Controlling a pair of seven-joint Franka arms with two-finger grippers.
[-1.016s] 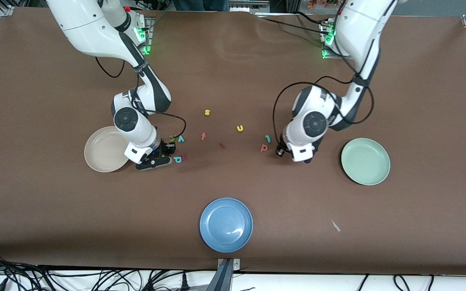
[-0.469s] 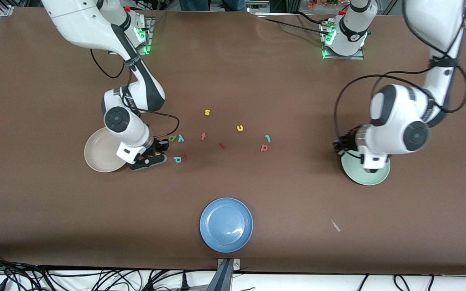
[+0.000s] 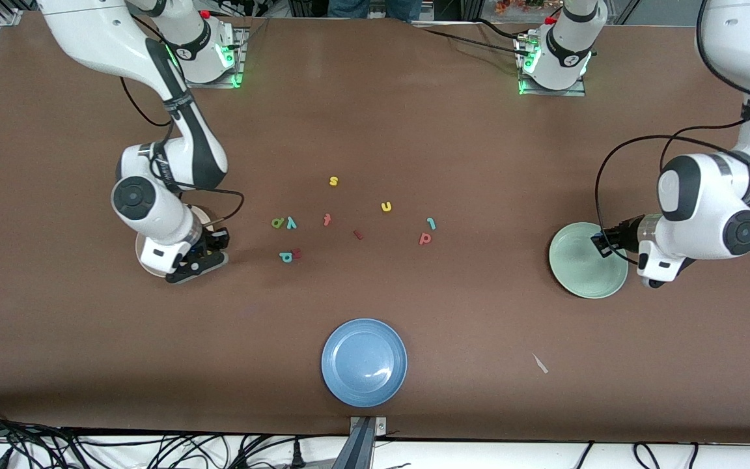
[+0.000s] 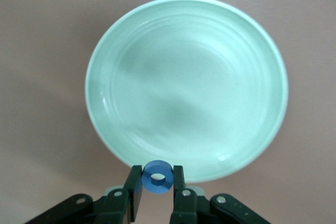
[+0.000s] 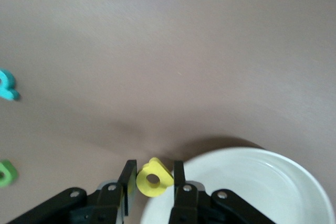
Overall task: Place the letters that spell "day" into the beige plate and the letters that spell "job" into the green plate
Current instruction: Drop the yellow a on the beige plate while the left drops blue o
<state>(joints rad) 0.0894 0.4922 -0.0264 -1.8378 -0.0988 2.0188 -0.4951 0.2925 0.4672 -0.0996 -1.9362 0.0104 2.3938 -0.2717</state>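
Left end effector (image 4: 157,181) had swung away from the middle letters and hung over the edge of the green plate (image 4: 184,77), toward the left arm's end of the counter (image 3: 375,98). Its fingers were pinched shut on the blue "o" (image 4: 147,174). Right end effector (image 5: 152,183) had moved too, and hung over the rim of the beige plate (image 5: 252,187), squeezing the yellow "d" (image 5: 164,176). Both letters looked ready to drop. Green "a" (image 3: 277,223), teal "y" (image 3: 291,223), teal "j" (image 3: 431,223) and red "b" (image 3: 425,239) lay on the counter, not yet moved.

Both arms reach low with wrists bent, each one's jaws clamped.
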